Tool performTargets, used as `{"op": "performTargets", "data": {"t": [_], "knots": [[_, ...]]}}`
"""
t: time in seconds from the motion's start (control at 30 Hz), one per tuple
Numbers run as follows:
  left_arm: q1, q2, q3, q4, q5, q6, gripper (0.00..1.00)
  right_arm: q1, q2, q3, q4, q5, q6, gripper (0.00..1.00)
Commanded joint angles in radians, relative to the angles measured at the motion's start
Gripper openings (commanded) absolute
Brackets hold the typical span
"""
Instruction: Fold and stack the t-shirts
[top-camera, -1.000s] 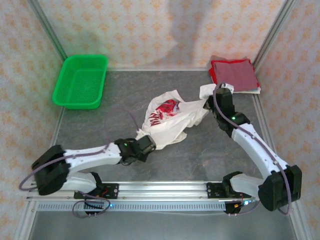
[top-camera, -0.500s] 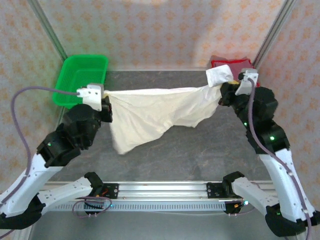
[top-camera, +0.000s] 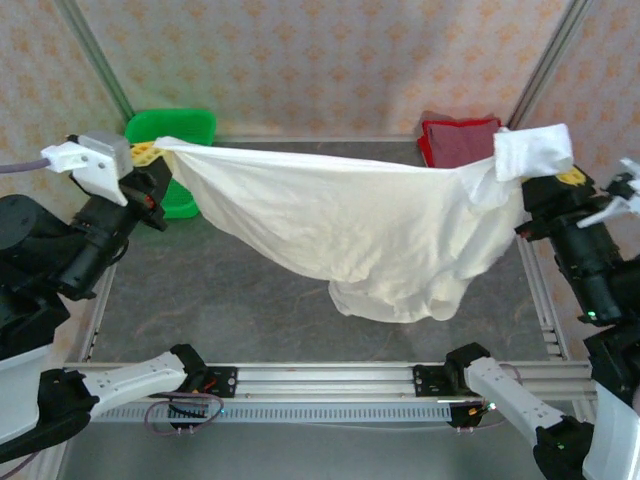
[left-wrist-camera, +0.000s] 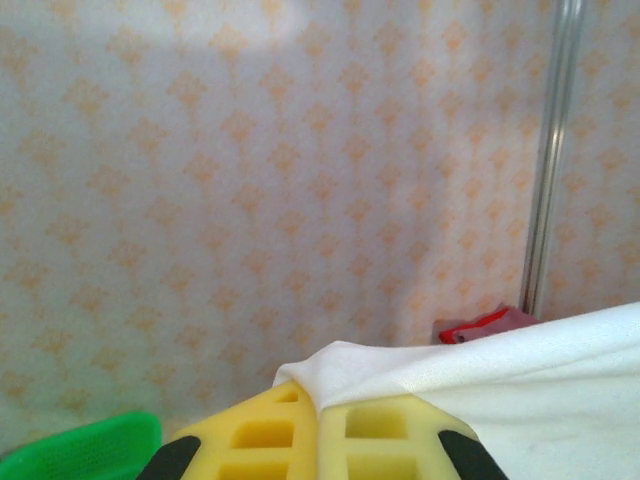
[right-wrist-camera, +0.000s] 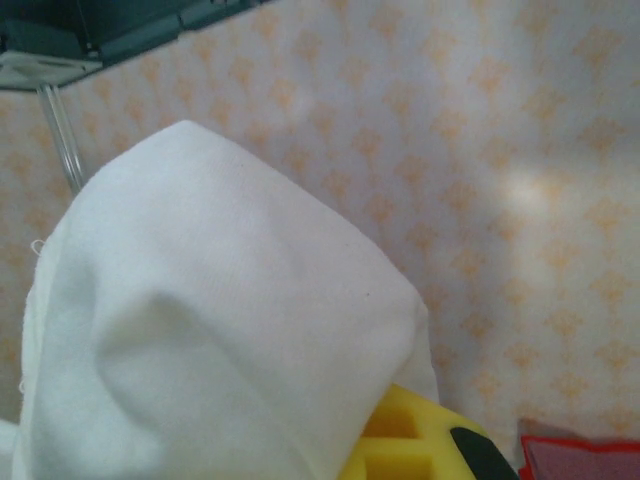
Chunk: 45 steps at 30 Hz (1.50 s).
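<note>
The white t-shirt hangs stretched in the air between both arms, its middle sagging toward the table. My left gripper is shut on its left corner, up near the green basket. In the left wrist view the cloth is pinched between the yellow pads. My right gripper is shut on the right end, where a sleeve flops over it. That cloth drapes over the yellow pad in the right wrist view. The dark red t-shirt lies folded at the back right corner.
A green mesh basket stands at the back left, partly behind the left gripper. Patterned walls and metal corner posts enclose the table. The rail with both arm bases runs along the near edge.
Both arms have lifted the white shirt off the table and pulled apart, spreading it wide in the air. The red print no longer shows.
</note>
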Motion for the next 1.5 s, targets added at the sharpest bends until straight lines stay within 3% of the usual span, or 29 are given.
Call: {"op": "performTargets", "data": {"t": [0.0, 0.13, 0.17, 0.33, 0.43, 0.57, 0.6, 0.67, 0.7, 0.73, 0.77, 0.87, 1.0, 1.07, 1.2, 1.23, 1.37, 1.47], "knots": [[0.006, 0.050, 0.055, -0.058, 0.009, 0.045, 0.00, 0.003, 0.068, 0.047, -0.047, 0.093, -0.008, 0.00], [0.016, 0.152, 0.072, -0.032, -0.191, 0.111, 0.00, 0.003, 0.238, 0.107, -0.045, 0.165, -0.015, 0.00], [0.043, 0.169, 0.060, -0.011, -0.196, 0.118, 0.00, 0.003, 0.279, 0.108, -0.022, 0.176, -0.024, 0.00], [0.474, 0.316, 0.024, 0.034, 0.166, -0.052, 0.00, -0.018, 0.594, 0.230, 0.067, 0.168, -0.028, 0.00], [0.583, 0.468, -0.025, 0.099, 0.256, -0.065, 0.00, -0.030, 0.792, 0.291, 0.160, 0.139, -0.020, 0.00], [0.642, 0.705, -0.038, 0.177, 0.300, -0.045, 0.00, -0.054, 1.168, 0.501, 0.189, 0.129, -0.002, 0.01], [0.656, 0.777, -0.020, 0.189, 0.307, -0.042, 0.00, -0.057, 1.294, 0.611, 0.175, 0.143, -0.001, 0.13], [0.681, 0.920, 0.072, 0.159, 0.314, -0.042, 0.26, -0.078, 1.561, 0.949, 0.098, 0.125, 0.026, 0.35], [0.689, 1.003, 0.132, 0.135, 0.271, -0.048, 0.34, -0.089, 1.702, 1.141, 0.070, 0.108, 0.050, 0.64], [0.696, 1.065, 0.187, 0.116, 0.197, -0.065, 0.52, -0.100, 1.792, 1.241, 0.089, 0.088, 0.080, 1.00], [0.705, 1.103, 0.236, 0.094, 0.149, -0.080, 0.63, -0.110, 1.815, 1.232, 0.126, 0.064, 0.109, 0.99], [0.728, 1.113, 0.296, 0.053, 0.092, -0.147, 0.60, -0.119, 1.725, 1.074, 0.166, 0.027, 0.141, 0.99], [0.693, 0.964, 0.110, 0.118, 0.188, -0.204, 0.63, -0.119, 1.522, 0.822, 0.089, -0.038, 0.130, 0.99], [0.650, 0.871, -0.020, 0.134, 0.181, -0.248, 0.63, -0.119, 1.392, 0.654, 0.055, -0.031, 0.134, 0.99], [0.585, 0.756, -0.320, 0.208, 0.278, -0.374, 0.59, -0.120, 1.074, 0.109, 0.188, -0.013, 0.192, 0.99], [0.574, 0.739, -0.391, 0.243, 0.325, -0.394, 0.53, -0.122, 1.015, -0.001, 0.210, -0.015, 0.217, 1.00], [0.540, 0.731, -0.551, 0.317, 0.401, -0.449, 0.42, -0.126, 0.865, -0.290, 0.227, -0.017, 0.269, 0.80], [0.540, 0.766, -0.610, 0.374, 0.424, -0.478, 0.36, -0.143, 0.847, -0.403, 0.241, -0.037, 0.281, 0.42]]}}
